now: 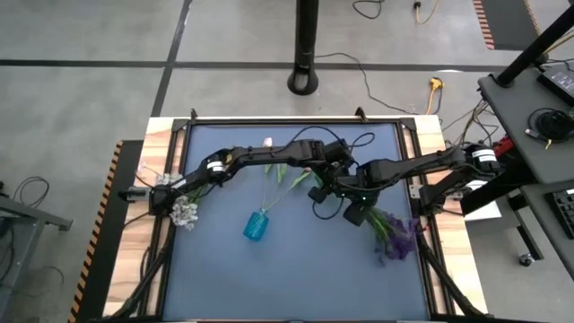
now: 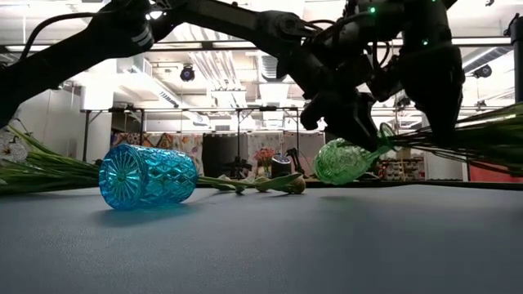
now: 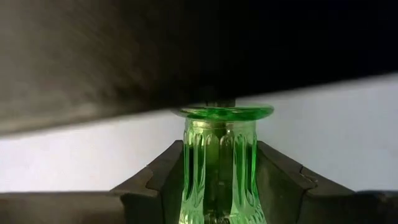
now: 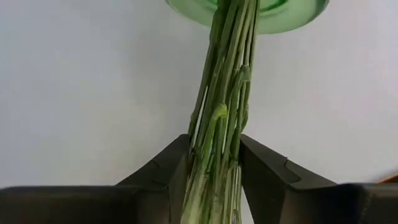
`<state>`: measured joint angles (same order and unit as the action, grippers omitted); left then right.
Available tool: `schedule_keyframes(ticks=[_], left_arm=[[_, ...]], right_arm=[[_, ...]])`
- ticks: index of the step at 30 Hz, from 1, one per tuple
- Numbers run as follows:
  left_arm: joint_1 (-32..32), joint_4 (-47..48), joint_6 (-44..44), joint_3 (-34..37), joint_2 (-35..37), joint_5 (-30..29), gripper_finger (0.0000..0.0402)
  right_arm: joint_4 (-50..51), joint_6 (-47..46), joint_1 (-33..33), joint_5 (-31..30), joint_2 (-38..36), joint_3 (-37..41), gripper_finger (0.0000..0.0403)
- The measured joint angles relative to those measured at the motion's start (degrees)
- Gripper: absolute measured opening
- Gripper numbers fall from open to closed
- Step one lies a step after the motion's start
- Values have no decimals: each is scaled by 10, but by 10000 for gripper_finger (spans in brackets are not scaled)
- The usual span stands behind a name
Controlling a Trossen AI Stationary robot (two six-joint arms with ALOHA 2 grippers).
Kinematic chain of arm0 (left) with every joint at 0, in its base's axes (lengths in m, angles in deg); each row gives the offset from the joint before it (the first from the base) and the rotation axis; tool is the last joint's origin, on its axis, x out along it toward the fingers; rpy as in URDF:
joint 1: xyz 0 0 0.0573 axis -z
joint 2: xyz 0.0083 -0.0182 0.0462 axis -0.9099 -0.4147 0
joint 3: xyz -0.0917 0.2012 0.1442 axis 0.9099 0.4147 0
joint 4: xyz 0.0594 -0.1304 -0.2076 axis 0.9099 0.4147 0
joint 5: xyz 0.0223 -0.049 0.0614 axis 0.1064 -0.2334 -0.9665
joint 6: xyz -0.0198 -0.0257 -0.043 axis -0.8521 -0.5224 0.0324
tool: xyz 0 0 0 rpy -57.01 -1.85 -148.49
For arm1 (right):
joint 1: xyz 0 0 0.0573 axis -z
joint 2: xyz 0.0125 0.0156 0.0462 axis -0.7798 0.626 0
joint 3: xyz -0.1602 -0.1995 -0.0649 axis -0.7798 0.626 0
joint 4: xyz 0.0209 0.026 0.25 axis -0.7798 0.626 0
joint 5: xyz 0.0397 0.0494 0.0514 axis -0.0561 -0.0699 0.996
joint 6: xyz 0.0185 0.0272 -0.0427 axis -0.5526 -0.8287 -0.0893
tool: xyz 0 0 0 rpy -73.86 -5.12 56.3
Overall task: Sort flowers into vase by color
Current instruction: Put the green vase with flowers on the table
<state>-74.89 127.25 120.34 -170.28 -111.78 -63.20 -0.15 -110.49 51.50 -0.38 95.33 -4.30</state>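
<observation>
A green glass vase [image 2: 343, 160] hangs tilted between my two arms, its mouth [image 2: 384, 131] toward the table's right. My left gripper [image 3: 221, 162] is shut on its neck. A bunch of green flower stems [image 4: 221, 93] runs into that mouth, with my right gripper [image 4: 214, 155] shut on it. The dark purple blooms [image 1: 401, 235] of the bunch lie toward the table's right. A blue vase [image 1: 256, 224] lies on its side. Pink tulip stems [image 1: 285, 175] lie flat near the middle, and white sprigs [image 1: 184, 213] lie at the left. My left gripper pinches the green vase's ribbed neck [image 3: 219, 155] between its two fingers, just below the flared rim [image 3: 227, 112]. The vase is tilted; whether its body touches the table I cannot tell. My right gripper pinches the bundle of several stems [image 4: 214, 168] between its two fingers, a short way from the vase's mouth [image 4: 280, 15]. The fingers point down and lie across the stems. The stems' free ends are inside the mouth.
The blue vase [image 2: 147, 175] lies near the table's front middle. The table's raised frame [image 1: 296, 121] borders the mat. A black post [image 1: 307, 54] stands beyond the far edge. Bare mat [image 1: 305, 278] shows along the near side.
</observation>
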Motion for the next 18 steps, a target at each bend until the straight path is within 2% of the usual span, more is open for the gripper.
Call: schedule_keyframes(ticks=[11, 18], left_arm=[[6, 21, 5, 1, 0, 15, 142], [6, 19, 3, 1, 0, 29, 141]], right_arm=[[32, 22, 2, 49, 35, -32, 101], [83, 38, 5, 50, 58, -67, 88]])
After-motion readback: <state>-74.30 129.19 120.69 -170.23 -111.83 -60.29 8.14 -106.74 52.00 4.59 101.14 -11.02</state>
